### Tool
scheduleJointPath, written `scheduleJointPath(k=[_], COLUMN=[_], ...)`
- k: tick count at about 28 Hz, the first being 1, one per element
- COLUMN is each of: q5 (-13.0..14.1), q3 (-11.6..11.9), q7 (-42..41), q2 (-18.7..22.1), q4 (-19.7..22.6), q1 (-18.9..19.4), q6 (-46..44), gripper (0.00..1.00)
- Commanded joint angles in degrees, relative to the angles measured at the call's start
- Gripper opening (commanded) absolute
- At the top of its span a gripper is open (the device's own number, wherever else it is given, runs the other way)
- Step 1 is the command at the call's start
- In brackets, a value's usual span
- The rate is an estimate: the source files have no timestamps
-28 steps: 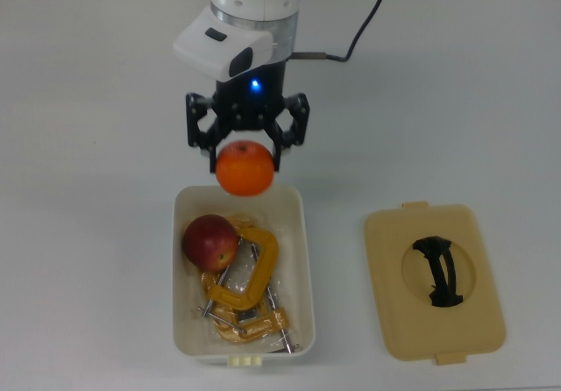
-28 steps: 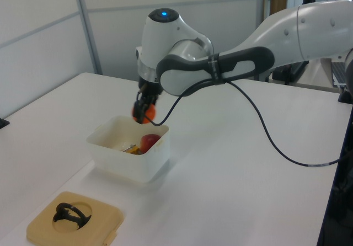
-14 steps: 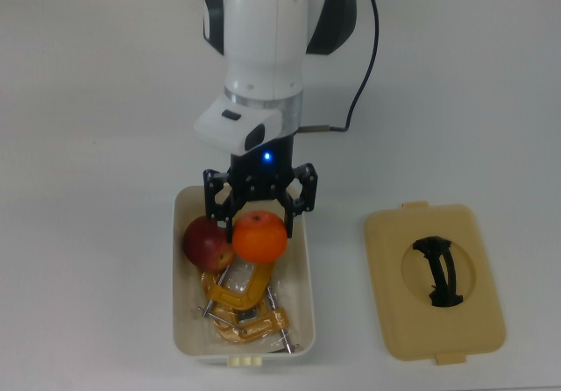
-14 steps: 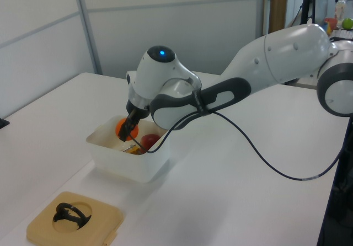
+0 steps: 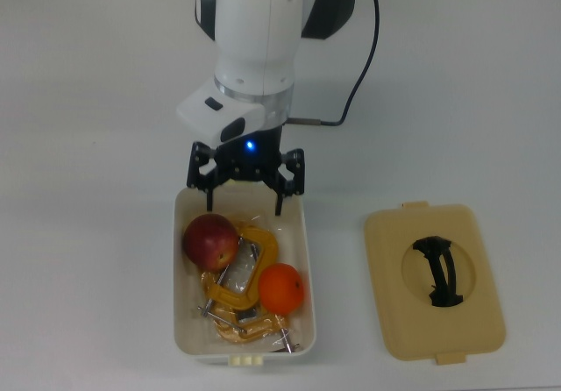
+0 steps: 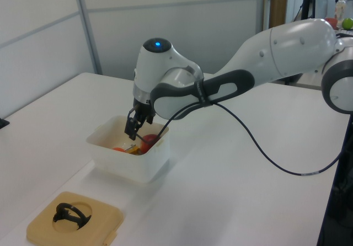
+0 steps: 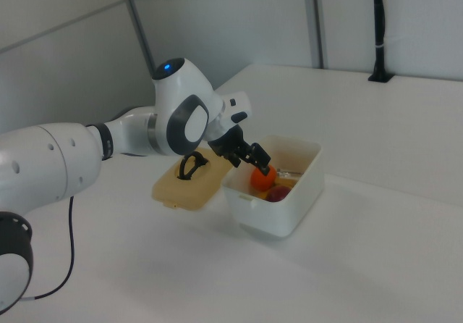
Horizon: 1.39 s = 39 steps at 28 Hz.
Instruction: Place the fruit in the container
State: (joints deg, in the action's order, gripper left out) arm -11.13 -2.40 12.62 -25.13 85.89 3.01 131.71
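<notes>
Both fruits, apple [image 5: 209, 241] and orange [image 5: 281, 288], sit inside the container [image 5: 302, 259]; gripper [image 5: 244, 205] hangs spread and empty over its rim, so retreat's next I'd say.

Tub [image 5: 301, 259]: smooth white plastic. Clamps [image 5: 238, 296]: yellow painted metal. Apple [image 5: 209, 241]: glossy. Orange [image 5: 281, 288]: matt. Lid [image 5: 393, 277]: matt tan plastic. Table [image 5: 96, 145]: matt white.

A robotics lab, by the look of it: a white jointed robot arm [image 6: 265, 53] works over a broad plain white table [image 6: 231, 191], pale partition wall panels [image 6: 182, 31] behind, cluttered workbenches [image 6: 309, 3] beyond them.
</notes>
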Motion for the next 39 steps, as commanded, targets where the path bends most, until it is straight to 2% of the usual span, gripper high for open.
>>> scheduleJointPath(k=[1,3,9,13,14,17,20,28,39], q5=[0.2,0.5,4.2,4.4,4.5,5.3,8.1,8.4,8.5], q3=[0.4,0.4,0.5,0.4,0.4,0.4,0.4,0.2,0.6], q7=[1.3,1.3,-0.3,-1.1,-1.2,-1.3,-2.5,-3.3,-4.0], q2=[5.3,6.5,10.5,13.3,15.2,17.7,19.4,21.5,26.3], q4=[0.5,0.5,0.8,0.9,0.9,1.6,2.7,3.0,6.3], q1=[0.1,-0.3,-0.7,-0.7,-0.7,-0.8,-0.7,-0.7,-0.9], q6=[-13.3,-16.4,-25.5,-32.0,-33.9,-35.0,-35.6,-37.1,-37.1], gripper=[1.00,1.00,1.00,1.00,1.00,1.00,1.00,1.00,1.00])
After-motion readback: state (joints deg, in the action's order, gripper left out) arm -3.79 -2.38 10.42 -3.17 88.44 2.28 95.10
